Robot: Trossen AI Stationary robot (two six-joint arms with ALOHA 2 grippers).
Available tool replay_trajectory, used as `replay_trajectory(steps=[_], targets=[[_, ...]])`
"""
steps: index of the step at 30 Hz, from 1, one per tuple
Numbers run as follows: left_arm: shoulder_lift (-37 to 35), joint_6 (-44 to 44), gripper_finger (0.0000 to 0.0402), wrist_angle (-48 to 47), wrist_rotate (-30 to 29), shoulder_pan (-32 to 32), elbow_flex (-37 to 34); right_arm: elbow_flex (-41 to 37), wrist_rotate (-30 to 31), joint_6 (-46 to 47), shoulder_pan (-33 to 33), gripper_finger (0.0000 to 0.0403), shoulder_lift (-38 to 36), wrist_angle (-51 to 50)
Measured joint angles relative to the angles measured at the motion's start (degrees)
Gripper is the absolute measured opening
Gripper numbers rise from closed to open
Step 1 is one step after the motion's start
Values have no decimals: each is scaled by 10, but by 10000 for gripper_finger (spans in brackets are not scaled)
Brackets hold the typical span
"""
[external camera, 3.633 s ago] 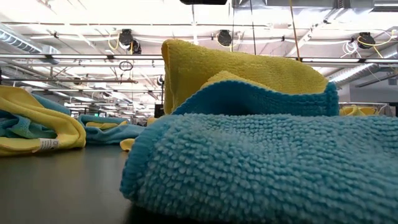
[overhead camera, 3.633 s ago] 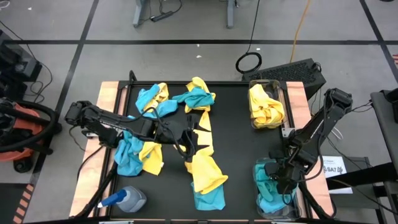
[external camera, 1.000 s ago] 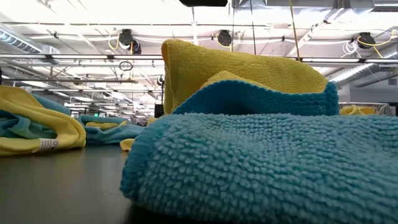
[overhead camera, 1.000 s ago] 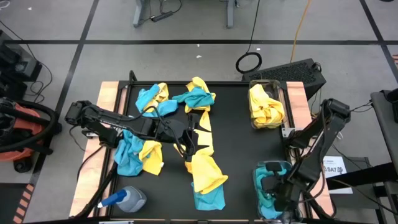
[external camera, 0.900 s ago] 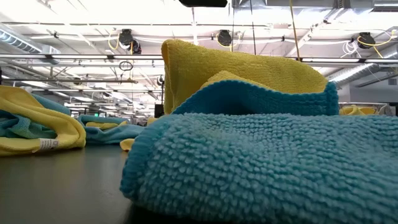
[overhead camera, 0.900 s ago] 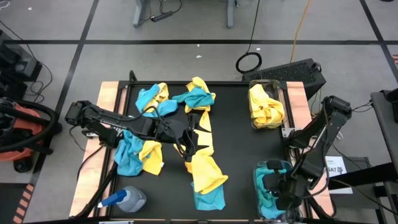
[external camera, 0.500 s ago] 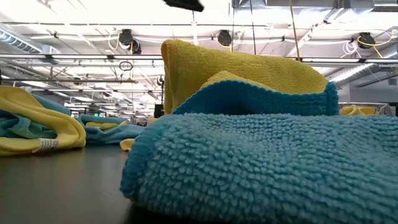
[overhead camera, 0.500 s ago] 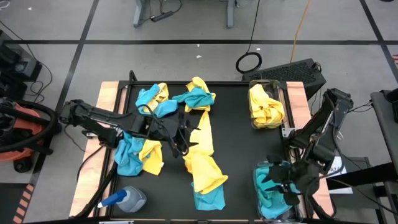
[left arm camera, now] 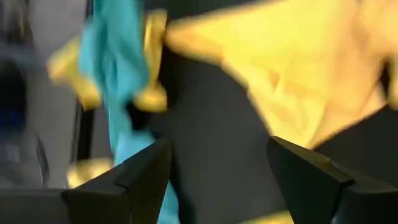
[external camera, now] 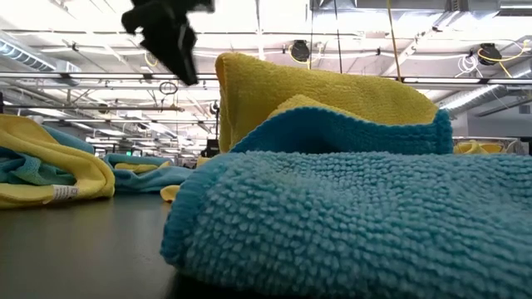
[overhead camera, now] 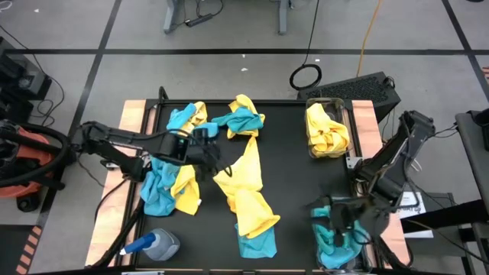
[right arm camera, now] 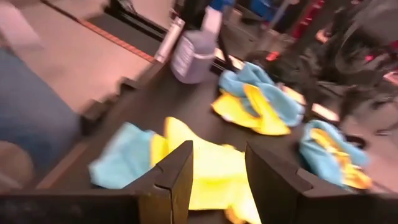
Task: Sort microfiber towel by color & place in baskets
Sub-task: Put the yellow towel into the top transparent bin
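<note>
Yellow towel (overhead camera: 246, 187) long axis runs table front-to-back

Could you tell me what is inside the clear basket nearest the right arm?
The basket holds crumpled teal towels. The right gripper, fingers open and empty, hangs above them and covers part of the pile, so how many towels lie there cannot be counted.

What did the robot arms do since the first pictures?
The right gripper has come up out of the basket holding teal towels and now hangs open above it, holding nothing. The left gripper, open and empty, has swung from the middle of the table toward the far towels, and the long yellow towel has shifted. The basket of yellow towels and the spray bottle stayed put.
</note>
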Motion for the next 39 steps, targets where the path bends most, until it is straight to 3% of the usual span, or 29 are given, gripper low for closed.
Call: replay_trajectory(steps=[3,7,15,25,34,39], targets=[[-4,-60,272,-35,6,8,-18,0,8,-17,-24,137,20,-1],[-4,-106,272,-96,73,10,-55,0,6,-16,-46,137,47,-4],[-5,-123,272,-30,172,4,-136,0,4,29,-65,137,76,-32],[4,-50,272,223,194,-33,-166,0,-10,63,-85,137,83,-25],[54,65,272,439,287,-88,-168,0,-10,60,-89,137,83,1],[103,134,272,529,256,-111,-168,0,-10,57,-89,137,83,13]])
